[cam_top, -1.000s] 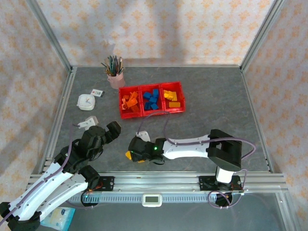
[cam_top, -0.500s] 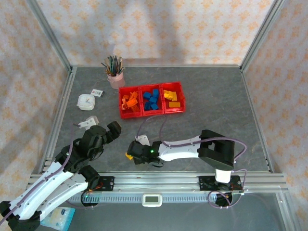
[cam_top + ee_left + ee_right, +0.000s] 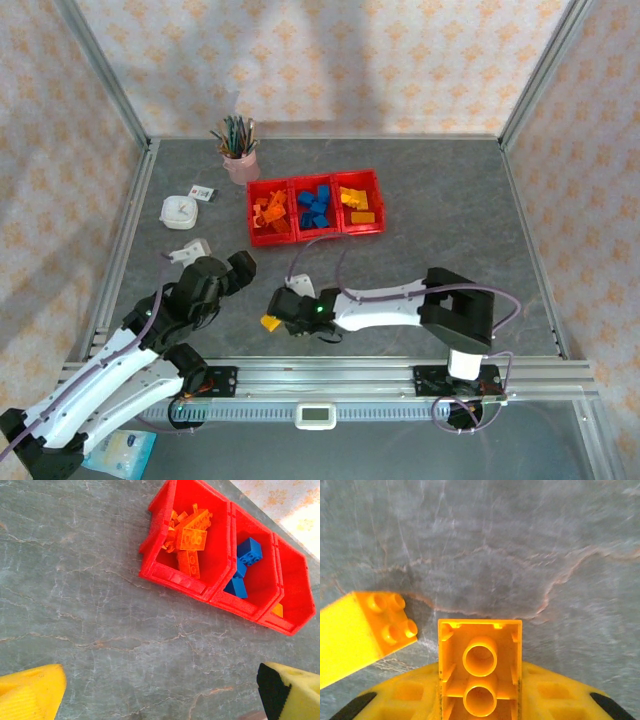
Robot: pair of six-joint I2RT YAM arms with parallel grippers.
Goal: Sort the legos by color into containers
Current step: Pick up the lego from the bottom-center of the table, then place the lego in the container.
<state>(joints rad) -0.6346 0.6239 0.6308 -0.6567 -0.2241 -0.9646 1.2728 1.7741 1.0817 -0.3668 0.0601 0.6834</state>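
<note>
Bricks like the yellow brick (image 3: pixel 480 665) at the bottom centre of the right wrist view should be hard, light and slick, best pinched across their flat side walls. The right gripper (image 3: pixel 480 700) is clamped on it that way, hollow underside toward the camera, with a second yellow brick (image 3: pixel 367 630) just beside it at lower left. The left gripper (image 3: pixel 160 695) hangs wide and empty, the red containers (image 3: pixel 180 577) at the upper right of its view holding sorted legos (image 3: pixel 192 540); no lettering is legible.
</note>
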